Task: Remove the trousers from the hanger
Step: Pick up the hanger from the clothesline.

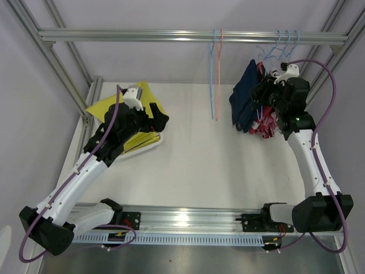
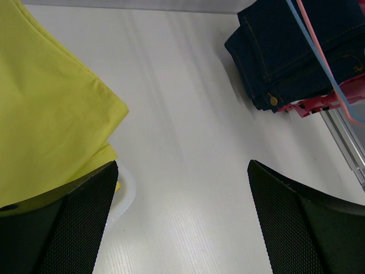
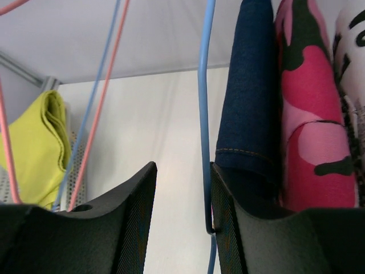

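Well short of the rail (image 1: 194,36), my left gripper (image 2: 181,171) hangs wide open over the yellow trousers (image 2: 51,103), which are already off. Under the rail, my right gripper (image 3: 182,171) straddles the blue hanger (image 3: 203,114) with its fingers narrowed, probably to free the navy trousers (image 3: 251,85). Whether it grips anything, I cannot tell.

Top cam overhead, whole table (image 1: 194,154); wrist cams close, both share navy trousers (image 2: 285,51).

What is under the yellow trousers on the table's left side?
A white tray shows its curved rim just under the yellow trousers. The cloth and the left arm cover the rest, so anything else beneath is hidden.
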`<act>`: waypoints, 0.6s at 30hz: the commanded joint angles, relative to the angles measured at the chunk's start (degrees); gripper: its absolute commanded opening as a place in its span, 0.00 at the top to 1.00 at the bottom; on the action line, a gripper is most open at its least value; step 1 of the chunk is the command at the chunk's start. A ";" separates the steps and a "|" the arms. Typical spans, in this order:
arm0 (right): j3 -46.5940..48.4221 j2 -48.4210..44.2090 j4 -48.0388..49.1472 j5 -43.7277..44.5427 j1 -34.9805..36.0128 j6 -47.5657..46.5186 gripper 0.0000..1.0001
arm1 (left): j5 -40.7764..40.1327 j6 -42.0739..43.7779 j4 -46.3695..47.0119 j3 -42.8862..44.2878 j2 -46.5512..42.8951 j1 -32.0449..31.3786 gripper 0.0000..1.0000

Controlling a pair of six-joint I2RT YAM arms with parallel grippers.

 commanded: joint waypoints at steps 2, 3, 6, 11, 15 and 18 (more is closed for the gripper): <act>-2.29 -0.44 10.31 -10.50 -1.72 5.87 0.55 | 1.31 -0.43 0.80 2.11 -0.44 0.57 0.01; -2.65 -0.44 11.29 -11.29 -1.90 6.39 0.55 | 1.40 -0.52 0.80 2.02 -0.44 0.65 0.01; -3.79 -0.70 14.36 -14.02 -2.43 8.50 0.55 | 1.57 -0.61 0.88 2.11 -0.44 0.83 0.01; -5.02 -0.96 19.19 -17.89 -3.05 11.58 0.55 | 2.01 -0.78 0.71 2.20 -0.44 1.01 0.01; -5.90 -0.62 21.40 -19.04 -3.05 12.90 0.55 | 2.19 -0.78 0.71 2.11 -0.44 1.01 0.01; -6.69 0.09 23.24 -19.91 -3.05 14.48 0.55 | 2.28 -0.87 0.71 2.20 -0.53 1.10 0.01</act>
